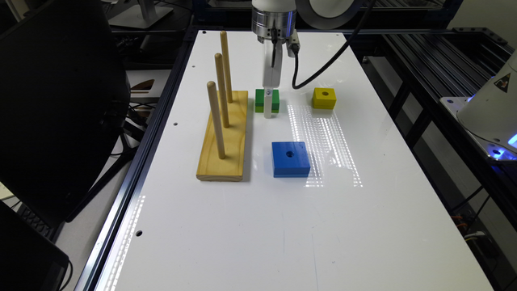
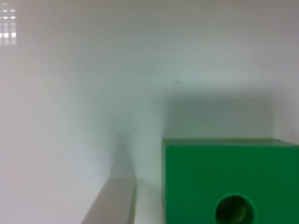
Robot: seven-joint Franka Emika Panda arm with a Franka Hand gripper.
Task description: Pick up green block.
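Note:
The green block [image 1: 274, 100] lies on the white table [image 1: 258, 226] beside the wooden peg base, dark green on top with a lime lower band. My gripper [image 1: 267, 106] is down at the block, and one white finger stands in front of its near face. In the wrist view the green block [image 2: 231, 179] with its round hole is close up. One finger [image 2: 112, 201] stands just beside its edge with a thin gap between them. The other finger is out of frame. The gripper is open, with the block loose between the fingers.
A wooden base [image 1: 224, 137] with three upright pegs stands just to the exterior view's left of the block. A yellow block [image 1: 324, 98] lies to the exterior view's right, a larger blue block [image 1: 290, 159] nearer the camera. A black cable [image 1: 323, 64] hangs from the wrist.

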